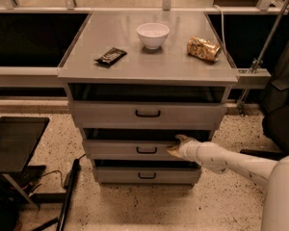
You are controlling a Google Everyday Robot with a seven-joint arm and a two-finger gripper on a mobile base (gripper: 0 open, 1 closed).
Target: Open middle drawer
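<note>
The middle drawer (120, 149) is the second of three stacked grey fronts under a grey cabinet top, with a small black loop handle (146, 150) at its centre. The top drawer (147, 113) is above it and the bottom drawer (145, 175) below. My gripper (177, 146), on a white arm coming from the lower right, is at the right part of the middle drawer's front, just right of the handle. Its tan fingertips (183, 138) touch the drawer's upper edge.
On the cabinet top (149, 61) are a white bowl (152, 34), a dark snack wrapper (111, 56) and a golden can lying on its side. A black stand (14, 141) is at the lower left, with a cable on the speckled floor. Dark objects stand at the right.
</note>
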